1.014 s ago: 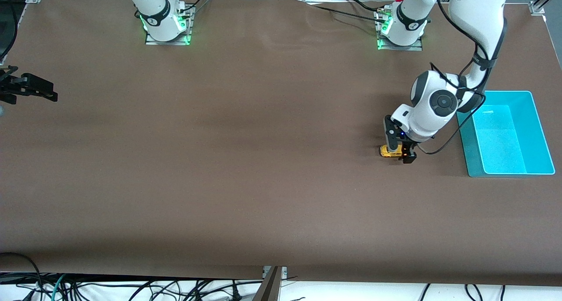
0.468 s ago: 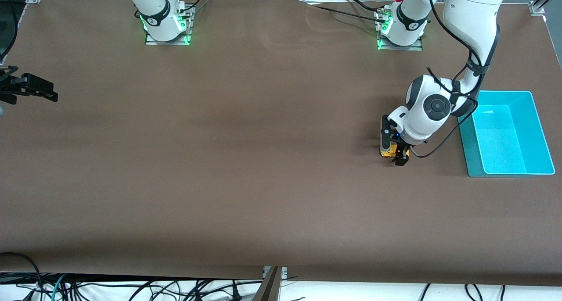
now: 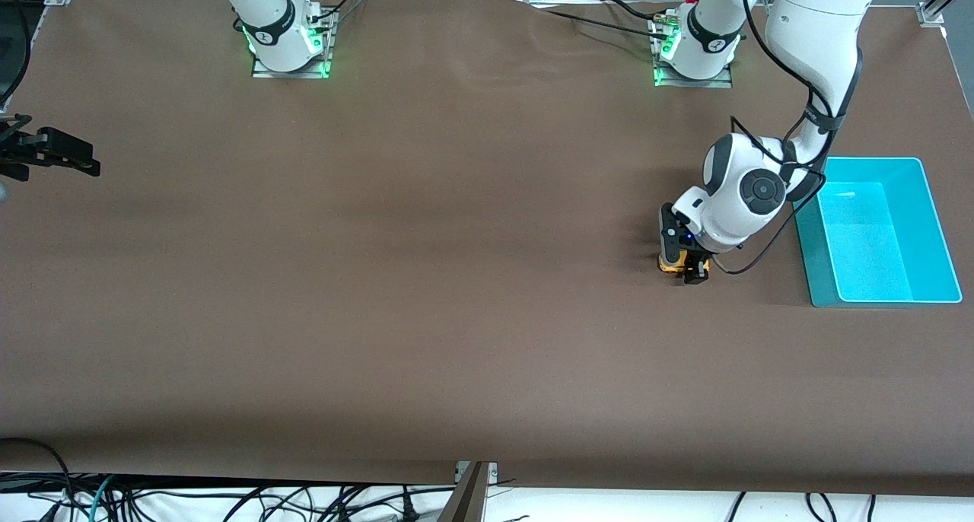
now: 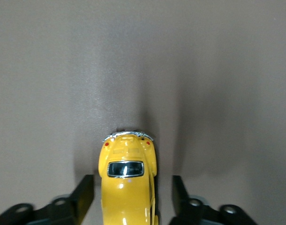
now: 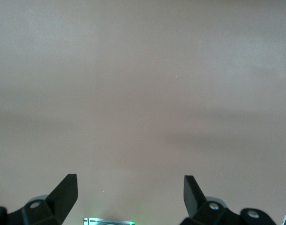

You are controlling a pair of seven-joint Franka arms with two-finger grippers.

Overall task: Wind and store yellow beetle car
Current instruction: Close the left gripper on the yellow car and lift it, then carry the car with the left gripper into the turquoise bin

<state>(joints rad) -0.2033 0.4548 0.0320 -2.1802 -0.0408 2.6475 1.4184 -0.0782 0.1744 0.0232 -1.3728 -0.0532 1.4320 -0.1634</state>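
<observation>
Yellow beetle car (image 4: 128, 185) sits between left hand (image 4: 132, 197) fingers — untouched.

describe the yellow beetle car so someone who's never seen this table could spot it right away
Start at the turquoise bin at the left arm's end of the brown table. Beside it, toward the middle of the table, the left end effector is down at the cloth, one finger on either side of the yellow beetle car. It is tiny, rounded and bright yellow with dark windows, the only yellow thing there.
</observation>
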